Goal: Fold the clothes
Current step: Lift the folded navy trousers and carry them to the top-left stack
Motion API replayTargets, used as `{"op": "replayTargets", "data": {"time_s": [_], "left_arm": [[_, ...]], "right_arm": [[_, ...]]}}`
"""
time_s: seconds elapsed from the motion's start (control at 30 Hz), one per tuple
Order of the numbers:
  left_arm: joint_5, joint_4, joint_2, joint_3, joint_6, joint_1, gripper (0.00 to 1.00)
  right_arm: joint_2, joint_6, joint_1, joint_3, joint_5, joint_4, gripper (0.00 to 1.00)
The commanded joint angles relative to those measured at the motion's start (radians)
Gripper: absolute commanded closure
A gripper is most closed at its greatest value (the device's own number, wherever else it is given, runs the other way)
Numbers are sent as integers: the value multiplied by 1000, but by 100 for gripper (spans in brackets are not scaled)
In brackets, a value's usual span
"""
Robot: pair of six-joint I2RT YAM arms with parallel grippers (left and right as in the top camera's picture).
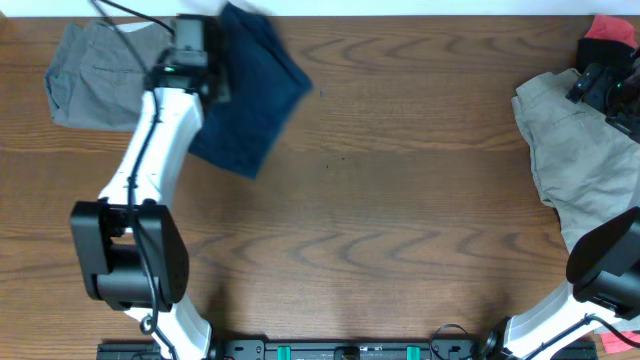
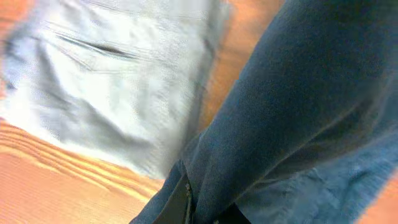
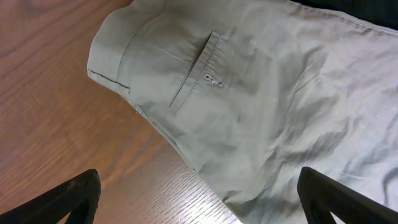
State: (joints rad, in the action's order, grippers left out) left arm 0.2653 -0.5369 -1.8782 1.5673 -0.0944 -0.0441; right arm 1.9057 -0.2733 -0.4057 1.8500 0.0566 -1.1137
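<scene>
Overhead straight down on table (image 1: 400,200), wrist views close, oblique, over clothes (image 3: 261,112)

Worktop (image 1: 400,200) of grained wood, navy shorts (image 1: 250,90) matt cloth, khaki shorts (image 3: 261,112) smooth weave, my left arm (image 1: 160,140) glossy plastic.

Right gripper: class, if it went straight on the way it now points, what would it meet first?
The khaki-beige cotton shorts: the open right gripper points at their cloth near the buttoned slit pocket. Its height above them is unclear.

A dark brown wood-grain table (image 1: 400,200) under soft, even light.
</scene>
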Motion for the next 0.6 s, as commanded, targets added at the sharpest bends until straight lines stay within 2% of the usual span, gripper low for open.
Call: {"op": "replayTargets", "data": {"time_s": [0.0,0.1,0.3,0.57], "left_arm": [[42,57,-7,28,13,55,94],[40,126,-7,28,25,83,94],[40,235,-7,28,139,106,94],[55,251,-4,29,124,124,94]], "right_arm": [[-2,12,-6,4,3,-1,1],[-2,12,-6,4,3,-1,1],[-2,12,-6,4,3,-1,1],[-2,12,-6,4,3,-1,1]]}}
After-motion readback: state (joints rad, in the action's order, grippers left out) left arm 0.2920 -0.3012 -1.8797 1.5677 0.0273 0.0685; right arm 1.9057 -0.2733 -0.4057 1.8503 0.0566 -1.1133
